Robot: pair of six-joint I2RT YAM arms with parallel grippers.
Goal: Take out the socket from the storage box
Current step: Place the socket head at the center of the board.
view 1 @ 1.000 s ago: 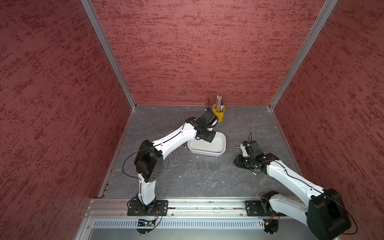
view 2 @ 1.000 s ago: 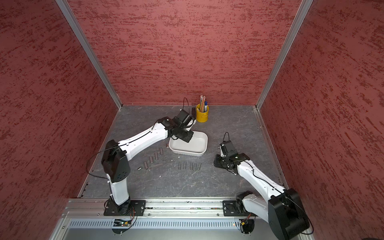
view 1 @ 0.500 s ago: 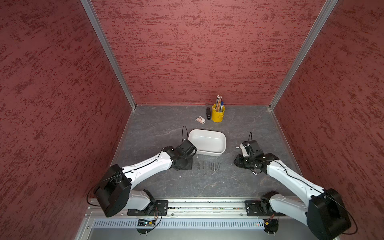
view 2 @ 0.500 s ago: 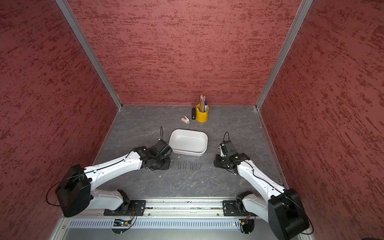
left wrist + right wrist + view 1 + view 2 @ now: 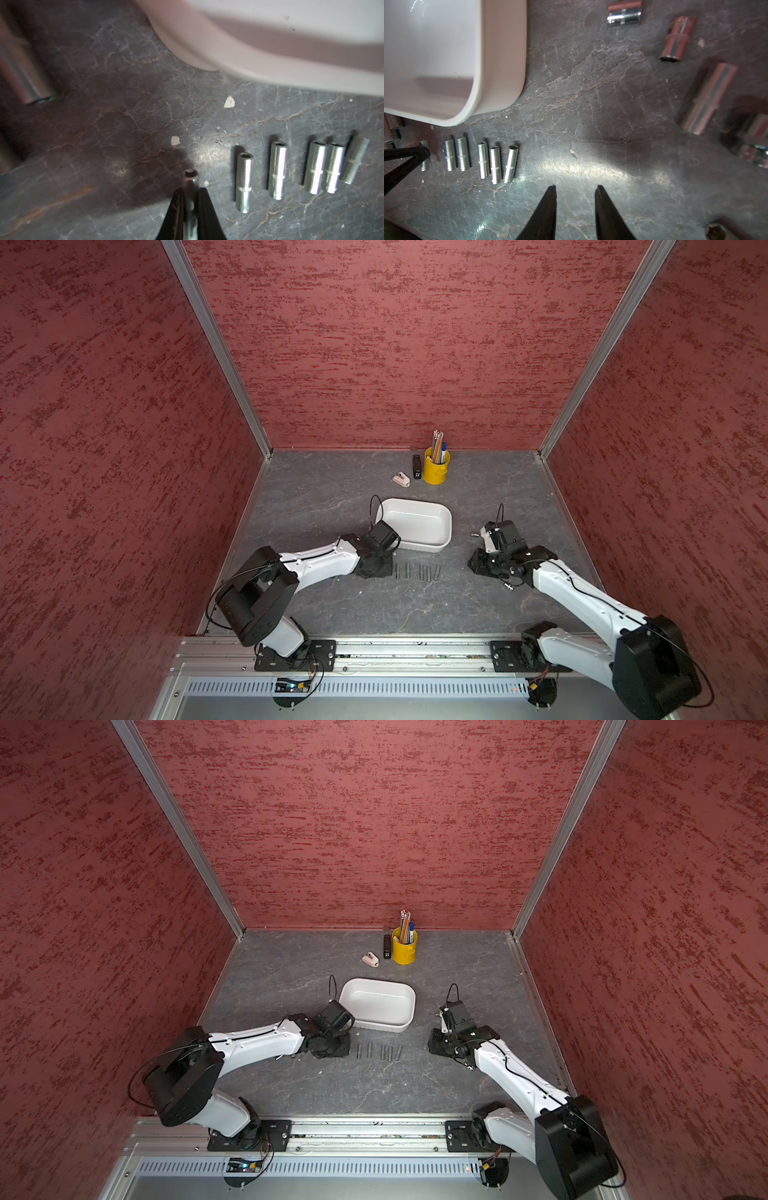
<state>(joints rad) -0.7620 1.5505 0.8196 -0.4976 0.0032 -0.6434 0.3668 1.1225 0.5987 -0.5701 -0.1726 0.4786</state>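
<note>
Far left: the left arm point(image 5: 320, 562) reaches out low from its base, forearm close to level, wrist folded down just in front of the near left corner of the storage box point(image 5: 424, 546).

At its end, the left tool point(image 5: 190, 190) is clamped on one slim socket point(image 5: 190, 178). The socket lies lengthwise between the fingers, open hex end poking out past the tips, toward the box. So the task's thing is outside the box, low at the surface point(image 5: 104, 135). Cannot tell whether it touches down.

Next along is a row of five like sockets point(image 5: 277, 170), lying flat side by side with their long axes toward the box, the last one slightly skewed. The held socket sits just beside the row's left end, apart from its neighbour, axis parallel to theirs.

Judgement: removal looks done, and what remains is a set-down and release. That turns on keeping the parallel line-up and the gap to the nearest socket, since a round body may roll once freed. The left arm is the one in place for it.

Just behind the row, the box stands upright and looks empty in both top views.

Right of the row, the right tool point(image 5: 575, 187) has its jaws partly apart with nothing between them, hovering over bare surface. The right arm point(image 5: 582, 593) angles in from its base, wrist bent down.

Farthest right, larger sockets point(image 5: 708, 99) lie scattered on the surface, well apart from the row.
</note>
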